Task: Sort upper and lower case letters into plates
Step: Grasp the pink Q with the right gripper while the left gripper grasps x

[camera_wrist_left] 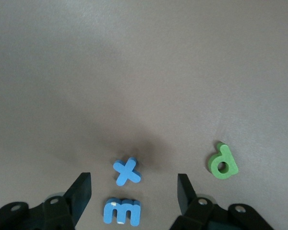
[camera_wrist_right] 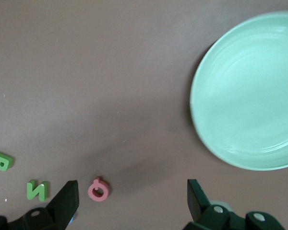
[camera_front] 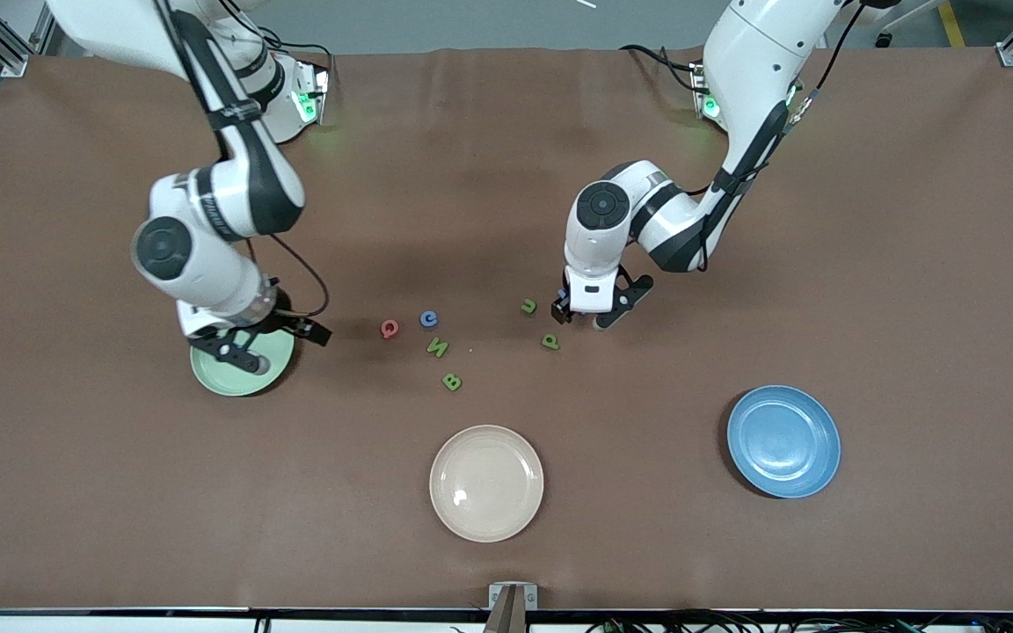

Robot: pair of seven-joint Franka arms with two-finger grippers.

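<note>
My left gripper [camera_front: 584, 316] is open, low over the table, with a blue m [camera_wrist_left: 122, 212] lying between its fingers and a blue x [camera_wrist_left: 127, 171] just past it. A green p [camera_wrist_left: 222, 162] lies beside them and shows in the front view [camera_front: 550, 341], near a green u [camera_front: 528, 306]. A red Q [camera_front: 389, 329], blue C [camera_front: 428, 318], green N [camera_front: 438, 347] and green B [camera_front: 451, 381] lie mid-table. My right gripper [camera_front: 269, 338] is open and empty over the edge of the pale green plate [camera_front: 225, 380]. The blue plate [camera_front: 783, 440] is empty.
A cream-beige plate [camera_front: 486, 483] sits empty near the front edge, nearer the camera than the letters. The right wrist view shows the green plate [camera_wrist_right: 252, 91], the Q [camera_wrist_right: 99, 189], the N [camera_wrist_right: 37, 190] and the B [camera_wrist_right: 0, 161].
</note>
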